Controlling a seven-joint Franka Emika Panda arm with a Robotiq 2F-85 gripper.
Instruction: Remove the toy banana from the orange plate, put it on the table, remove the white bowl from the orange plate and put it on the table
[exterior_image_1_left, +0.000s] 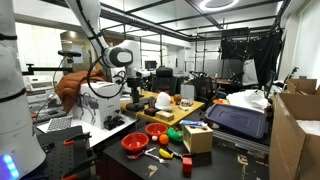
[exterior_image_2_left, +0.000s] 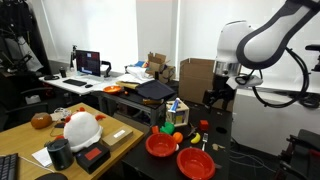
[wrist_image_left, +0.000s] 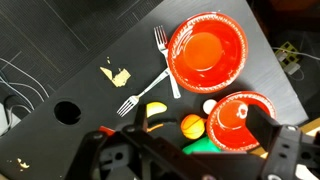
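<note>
The toy banana (wrist_image_left: 155, 109) lies on the dark table (wrist_image_left: 60, 60), beside a white fork (wrist_image_left: 140, 96) and an orange ball (wrist_image_left: 191, 125). A red-orange plate (wrist_image_left: 206, 50) lies empty at the upper right. A smaller red-orange dish (wrist_image_left: 240, 120) sits below it, with a small white ball (wrist_image_left: 209, 106) at its rim. No white bowl shows. My gripper (wrist_image_left: 200, 132) is open and empty, its fingers hanging above the ball and the smaller dish. In both exterior views it hovers well above the table (exterior_image_1_left: 133, 97) (exterior_image_2_left: 218, 97), with the two red dishes (exterior_image_1_left: 134, 143) (exterior_image_2_left: 162, 145) below.
A second fork (wrist_image_left: 165, 55), yellow scraps (wrist_image_left: 116, 74) and a round hole (wrist_image_left: 67, 112) are on the table. A green toy (wrist_image_left: 200, 146) lies under the gripper. A small box (exterior_image_1_left: 197, 138) stands by the dishes. A white plush toy (exterior_image_2_left: 80, 128) rests on the wooden board.
</note>
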